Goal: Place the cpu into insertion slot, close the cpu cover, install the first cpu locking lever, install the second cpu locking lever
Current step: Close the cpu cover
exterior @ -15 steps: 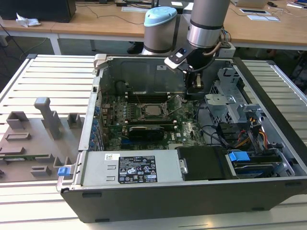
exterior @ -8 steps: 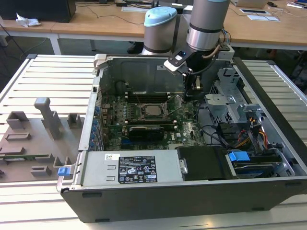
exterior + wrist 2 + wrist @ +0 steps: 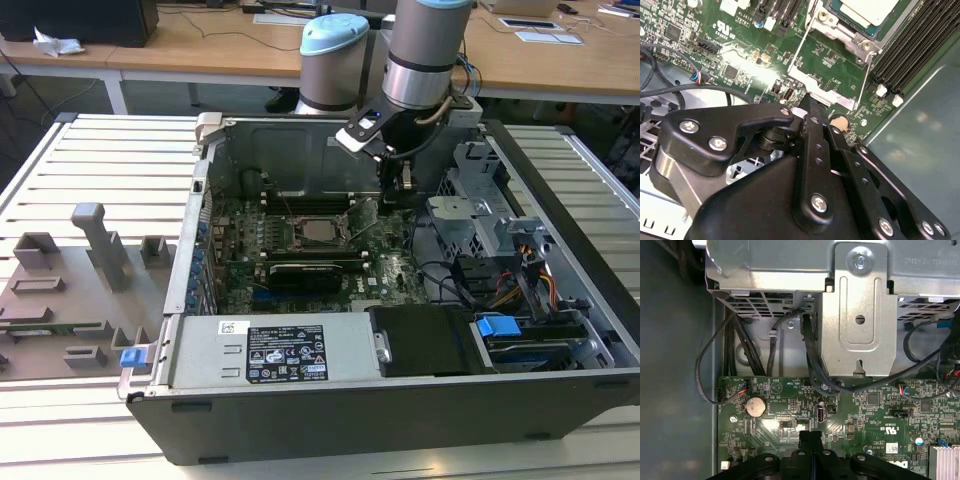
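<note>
Silvery-beige and square, the cpu [image 3: 320,232] is sitting flat inside the insertion slot [image 3: 300,238], near the middle of the green motherboard [image 3: 395,272] within the open computer case [image 3: 330,420]. In the second wrist view the cpu cover [image 3: 835,95] is standing open. Its silver frame is leaning away from the chip toward the gripper, with green board showing through its window. A thin wire lever [image 3: 868,70] is running alongside one edge of that frame.

The gripper [image 3: 400,192] is hanging over the board on the exterior view's right of the slot, apart from the chip. In both wrist views its black fingers [image 3: 804,440] are pressing together — no gap is showing at the tips, and nothing is showing between them. Those tips are sitting just beside the outer edge of the cover; whether they are touching it cannot be told.

A round coin cell [image 3: 755,406] is lying on the board near the fingertips. Beyond the board's edge, a grey metal drive cage [image 3: 860,315] is sitting with black cables [image 3: 810,357] trailing from under it onto the board. Long black memory slots [image 3: 920,45] are running beside the socket.
</note>
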Action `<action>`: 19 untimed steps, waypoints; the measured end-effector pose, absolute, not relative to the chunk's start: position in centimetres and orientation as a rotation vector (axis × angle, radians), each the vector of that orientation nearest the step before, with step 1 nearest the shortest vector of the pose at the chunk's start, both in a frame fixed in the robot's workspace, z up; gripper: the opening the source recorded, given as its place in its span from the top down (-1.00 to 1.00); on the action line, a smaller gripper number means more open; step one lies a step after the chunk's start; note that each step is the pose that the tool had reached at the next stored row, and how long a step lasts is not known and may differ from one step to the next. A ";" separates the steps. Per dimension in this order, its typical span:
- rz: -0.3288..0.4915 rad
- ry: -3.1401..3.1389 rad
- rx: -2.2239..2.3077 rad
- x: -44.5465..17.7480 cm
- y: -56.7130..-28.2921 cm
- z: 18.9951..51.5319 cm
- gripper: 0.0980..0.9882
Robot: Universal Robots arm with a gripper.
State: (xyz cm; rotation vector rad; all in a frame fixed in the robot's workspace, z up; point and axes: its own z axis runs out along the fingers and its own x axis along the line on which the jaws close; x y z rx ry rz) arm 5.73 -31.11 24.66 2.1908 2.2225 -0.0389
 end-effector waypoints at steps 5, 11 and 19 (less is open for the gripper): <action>-0.039 2.223 2.191 5.2 -31.1 24.7 0.98; -0.039 2.223 2.191 4.3 -31.1 24.7 0.98; -0.039 2.223 2.191 2.9 -31.1 24.6 0.98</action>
